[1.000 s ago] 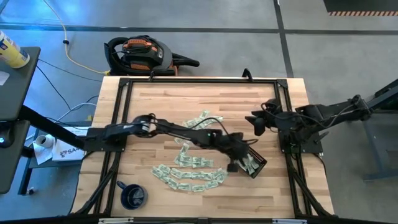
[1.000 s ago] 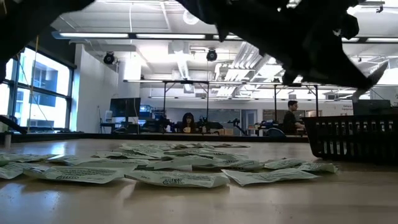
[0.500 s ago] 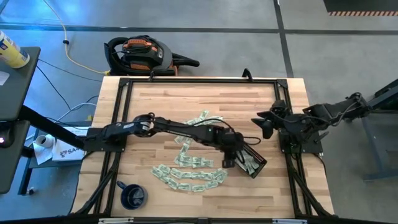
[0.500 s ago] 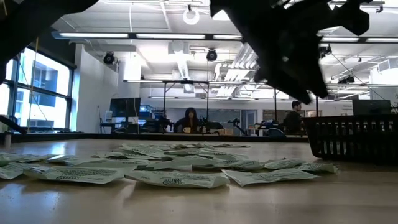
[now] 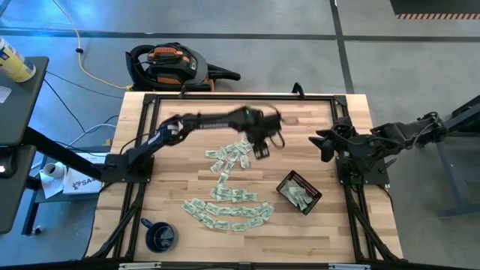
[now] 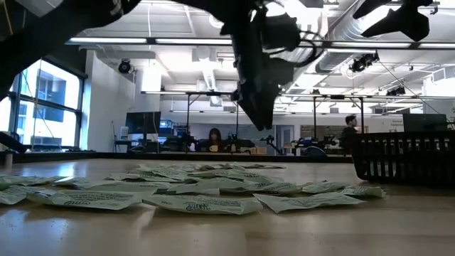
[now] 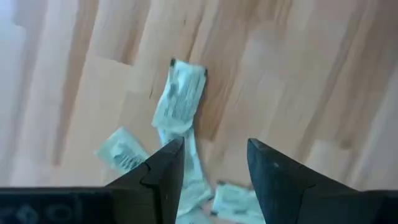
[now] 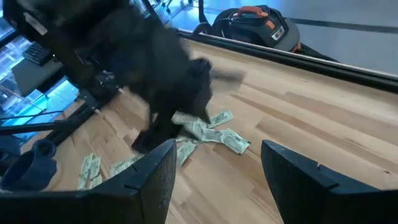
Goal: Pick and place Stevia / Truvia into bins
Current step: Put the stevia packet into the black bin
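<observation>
High view: left end effector (image 5: 262,149) off tray (image 5: 299,193), now over sachets (image 5: 229,155).

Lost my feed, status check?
Left gripper open, empty, above loose sachets. Right gripper open, idle at table edge. Black tray holds sachets. Nothing blocking.

grey floor (image 5: 420,52), large windows (image 6: 43,107), ceiling lights (image 6: 106,40)

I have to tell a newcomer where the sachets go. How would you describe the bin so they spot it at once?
Start at the wooden table and look toward the side where the right arm waits. There, apart from the loose sachets, sits a small square black tray, turned at an angle. Unlike the round dark blue mug at the opposite near corner, it is shallow with mesh-like walls and already holds a few sachets.
</observation>
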Tool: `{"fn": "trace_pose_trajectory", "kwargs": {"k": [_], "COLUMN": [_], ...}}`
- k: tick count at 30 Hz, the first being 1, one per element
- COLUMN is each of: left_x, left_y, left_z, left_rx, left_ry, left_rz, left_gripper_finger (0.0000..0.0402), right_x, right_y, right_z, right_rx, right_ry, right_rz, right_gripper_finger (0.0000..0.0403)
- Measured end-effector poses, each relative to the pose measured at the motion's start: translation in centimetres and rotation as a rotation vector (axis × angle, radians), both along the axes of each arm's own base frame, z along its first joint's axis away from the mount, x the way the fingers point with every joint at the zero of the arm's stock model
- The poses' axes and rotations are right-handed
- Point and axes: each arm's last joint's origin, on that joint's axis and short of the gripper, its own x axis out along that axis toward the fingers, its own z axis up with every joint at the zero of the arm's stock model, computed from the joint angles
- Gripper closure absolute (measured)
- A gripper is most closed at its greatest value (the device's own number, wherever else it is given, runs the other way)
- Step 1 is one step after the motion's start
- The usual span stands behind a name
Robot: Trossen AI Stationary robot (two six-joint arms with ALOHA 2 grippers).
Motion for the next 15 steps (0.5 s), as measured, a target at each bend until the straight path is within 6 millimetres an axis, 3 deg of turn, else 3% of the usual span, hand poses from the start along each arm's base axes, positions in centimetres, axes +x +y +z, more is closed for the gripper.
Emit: {"fn": "trace_pose_trajectory", "kwargs": {"k": [3, 5, 10, 15], "left_x": [0.0, -0.2, 0.7, 2.0], "left_y": [2.9, 3.8, 3.4, 3.0], "left_z": [-0.3, -0.3, -1.8, -3.9], "left_rx": [-0.129, -0.116, -0.025, 0.013], "left_ry": [-0.066, -0.071, -0.068, -0.086], "left_rz": [0.032, -0.01, -0.218, -0.258], "left_gripper_finger": [0.0192, 0.0187, 0.0173, 0.017], "right_x": [-0.1, -0.2, -0.1, 0.1], "right_y": [-0.1, -0.1, -0.1, -0.1], "right_z": [-0.2, -0.3, -0.3, -0.5], "right_rx": [0.02, 0.031, 0.036, 0.045], "right_ry": [0.011, 0.012, 0.015, 0.023], "right_rz": [-0.017, -0.025, -0.034, -0.058], "right_gripper_finger": [0.0178, 0.0178, 0.0178, 0.0178]}}
